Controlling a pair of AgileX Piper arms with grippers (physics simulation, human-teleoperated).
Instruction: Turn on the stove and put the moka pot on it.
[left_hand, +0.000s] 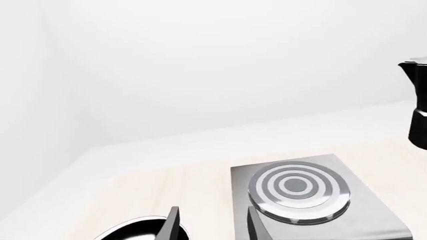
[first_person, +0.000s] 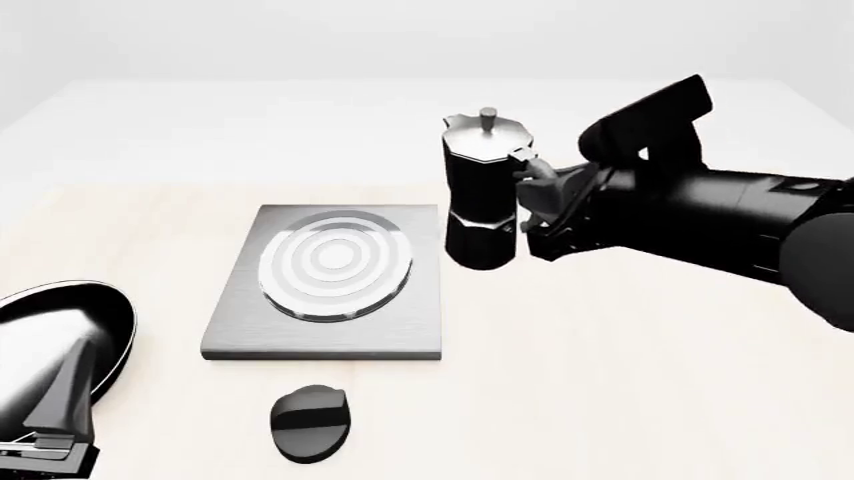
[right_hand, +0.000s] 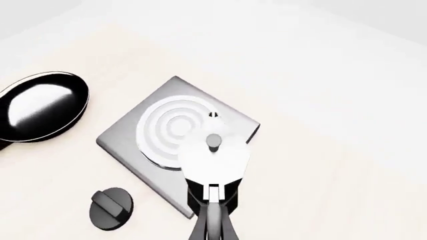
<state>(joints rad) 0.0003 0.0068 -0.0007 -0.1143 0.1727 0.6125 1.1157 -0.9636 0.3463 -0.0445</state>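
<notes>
Silver-topped moka pot (first_person: 481, 190) gripped by right jaws (first_person: 534, 205), lifted beside stove (first_person: 334, 280), knob (first_person: 311, 421) near table's front edge, left jaws (left_hand: 210, 225) parted, empty.

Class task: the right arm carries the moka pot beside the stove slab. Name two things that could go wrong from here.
1. The right gripper holds the silver-and-black faceted moka pot only by its curved handle; it might tilt or slip.
2. It hangs beside the grey square stove slab, so lowering now could catch the slab's edge, missing the silver-white burner rings.
</notes>
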